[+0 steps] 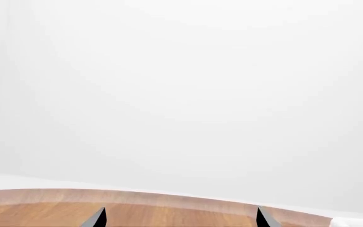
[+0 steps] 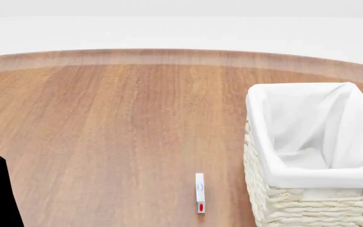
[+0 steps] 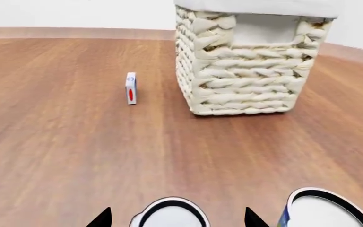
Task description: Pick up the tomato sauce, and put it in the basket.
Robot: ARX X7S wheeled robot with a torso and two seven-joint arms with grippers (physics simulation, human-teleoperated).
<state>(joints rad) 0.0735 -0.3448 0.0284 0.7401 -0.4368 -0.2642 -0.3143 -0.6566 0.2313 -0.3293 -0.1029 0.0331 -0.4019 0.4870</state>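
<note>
The cream wicker basket (image 2: 295, 203) with a white cloth lining stands on the wooden table at the right, and also shows in the right wrist view (image 3: 245, 80). My right gripper (image 3: 176, 220) is open, its two dark fingertips either side of a can's round pale top (image 3: 168, 216). That can's label is hidden, so I cannot tell whether it is the tomato sauce. Beside it stands a second can (image 3: 326, 210) with blue and yellow at its edge. My left gripper (image 1: 180, 220) is open and empty over the table's near left side. One of its fingers (image 2: 2, 198) shows in the head view.
A small white box (image 2: 200, 193) with a red spot stands on its edge left of the basket, and also shows in the right wrist view (image 3: 131, 88). The table's curved far rim (image 2: 168, 56) meets a white floor or wall.
</note>
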